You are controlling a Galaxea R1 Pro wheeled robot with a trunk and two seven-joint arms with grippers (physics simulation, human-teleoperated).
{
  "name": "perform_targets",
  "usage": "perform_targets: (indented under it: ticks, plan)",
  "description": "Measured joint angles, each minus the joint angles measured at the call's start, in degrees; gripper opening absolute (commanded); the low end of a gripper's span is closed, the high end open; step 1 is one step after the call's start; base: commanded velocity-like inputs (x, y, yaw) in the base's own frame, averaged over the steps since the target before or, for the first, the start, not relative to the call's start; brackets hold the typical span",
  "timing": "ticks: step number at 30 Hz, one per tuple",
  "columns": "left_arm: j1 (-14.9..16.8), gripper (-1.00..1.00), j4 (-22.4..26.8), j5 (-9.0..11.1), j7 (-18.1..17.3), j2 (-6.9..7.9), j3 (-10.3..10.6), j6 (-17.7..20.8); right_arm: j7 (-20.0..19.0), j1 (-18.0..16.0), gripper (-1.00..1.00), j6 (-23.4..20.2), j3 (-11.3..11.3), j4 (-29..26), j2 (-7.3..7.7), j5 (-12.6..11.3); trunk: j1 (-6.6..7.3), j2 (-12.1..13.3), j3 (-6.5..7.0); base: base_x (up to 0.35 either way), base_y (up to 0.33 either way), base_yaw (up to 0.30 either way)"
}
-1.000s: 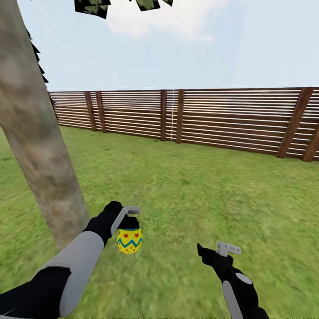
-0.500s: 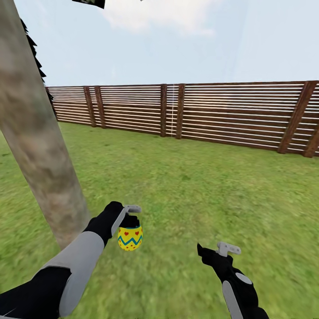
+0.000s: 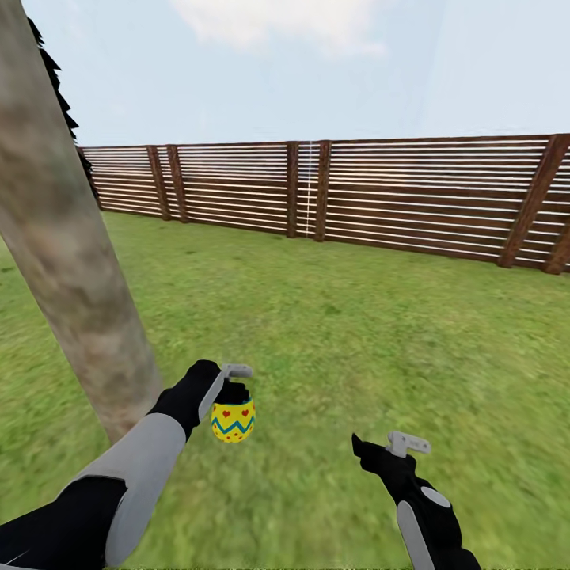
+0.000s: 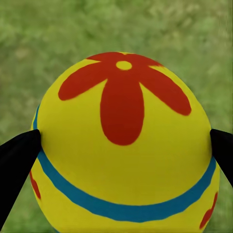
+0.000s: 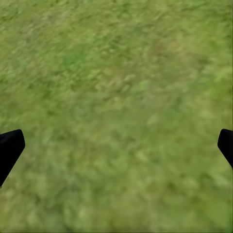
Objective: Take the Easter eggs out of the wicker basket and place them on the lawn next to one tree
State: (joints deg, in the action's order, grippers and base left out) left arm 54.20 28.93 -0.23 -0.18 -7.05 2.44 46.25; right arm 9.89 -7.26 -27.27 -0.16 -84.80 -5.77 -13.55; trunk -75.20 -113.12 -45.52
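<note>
The tree [image 3: 71,261] trunk runs off the top edge, its crown out of frame. The egg [image 4: 124,145] loses its underside below the wrist view's edge.

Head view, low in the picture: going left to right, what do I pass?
Tree trunk → left gripper with the egg clamped in its jaws → bare lawn → right gripper, jaws open with nothing between them.

Yellow zigzag-banded egg [image 3: 233,420] pinched between left fingers [image 4: 19,158], beside grey trunk [image 3: 71,261].
</note>
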Motion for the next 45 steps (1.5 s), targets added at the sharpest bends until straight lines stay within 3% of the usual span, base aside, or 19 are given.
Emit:
perform_targets:
  ticks: [45]
  plan:
    - [0.0,-1.0,0.1,-0.1,0.0,0.33,0.1,-1.5,0.0,0.0,1.0,0.0,0.0,0.1,0.06,0.0,-9.89,-18.1,-8.11,0.0,0.0,0.0]
